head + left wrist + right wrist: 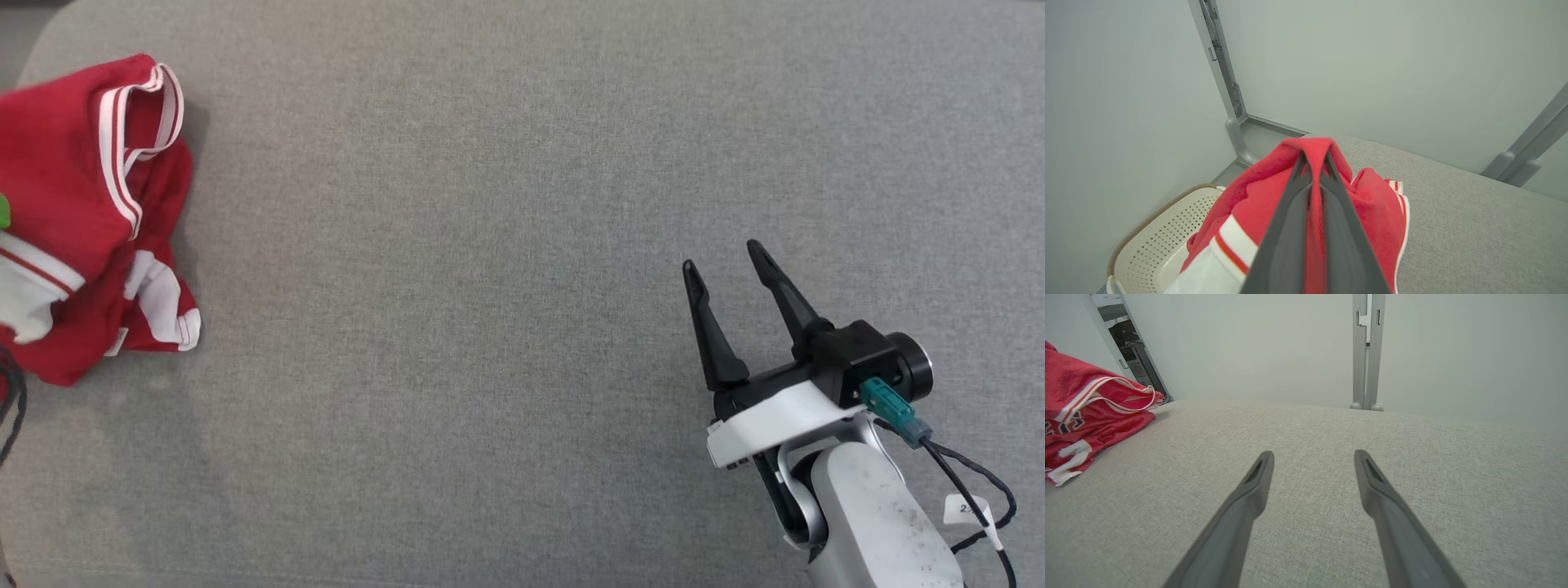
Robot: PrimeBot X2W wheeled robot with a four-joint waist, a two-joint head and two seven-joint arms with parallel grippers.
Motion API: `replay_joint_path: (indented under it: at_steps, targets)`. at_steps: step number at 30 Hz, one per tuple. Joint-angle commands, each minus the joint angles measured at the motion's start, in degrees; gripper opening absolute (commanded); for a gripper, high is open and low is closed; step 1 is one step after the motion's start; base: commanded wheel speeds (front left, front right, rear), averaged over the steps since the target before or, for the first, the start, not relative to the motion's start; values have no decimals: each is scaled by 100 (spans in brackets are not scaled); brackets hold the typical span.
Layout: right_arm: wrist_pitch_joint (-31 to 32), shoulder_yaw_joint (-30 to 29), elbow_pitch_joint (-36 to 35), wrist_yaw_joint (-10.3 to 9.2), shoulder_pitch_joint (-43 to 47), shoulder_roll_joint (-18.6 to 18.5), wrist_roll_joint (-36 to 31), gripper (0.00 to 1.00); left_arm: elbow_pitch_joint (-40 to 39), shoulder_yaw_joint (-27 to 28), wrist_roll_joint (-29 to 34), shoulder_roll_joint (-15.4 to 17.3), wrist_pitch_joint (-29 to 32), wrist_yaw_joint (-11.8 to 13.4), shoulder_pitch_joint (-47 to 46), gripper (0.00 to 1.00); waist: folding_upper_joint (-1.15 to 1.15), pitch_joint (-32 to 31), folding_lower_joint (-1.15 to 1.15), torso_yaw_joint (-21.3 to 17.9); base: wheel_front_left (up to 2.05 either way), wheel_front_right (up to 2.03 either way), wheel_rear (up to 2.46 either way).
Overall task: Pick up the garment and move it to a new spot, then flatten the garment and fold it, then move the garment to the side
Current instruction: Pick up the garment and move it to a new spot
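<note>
The red jersey (82,163), white-trimmed, sits crumpled. The left gripper (1314,158) pinches a fold of it; the right gripper (722,255) gapes empty.

Your left gripper (1312,157) is clamped: its two dark fingers (1290,228) run up the middle of the left wrist view, tips nearly meeting, with a fold of the garment (1372,196) pinched between them. Your right gripper (720,255) stands spread wide at the lower right of the head view, fingers pointing up and tilted slightly left. Behind it sit the black-and-white wrist (816,392) and the pale forearm (882,523), rising from the bottom edge.
</note>
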Motion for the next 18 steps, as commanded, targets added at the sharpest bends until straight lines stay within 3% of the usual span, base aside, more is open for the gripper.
replay_joint_path:
  at_steps: [1,8,18]
  targets:
    - [-57,25,73,-6,68,-19,114,100,-238,-62,56,68,81,-51,-168,0,0,-553,0,-30,0,0,0]
    - [-128,51,312,-6,189,-18,421,100,-1426,-456,26,-172,549,-207,-526,0,0,-1152,0,-487,0,0,0]
    - [-131,64,243,-6,294,-16,443,100,-2683,-978,-348,-1141,679,-217,-793,0,0,-1381,0,-1628,0,0,0]
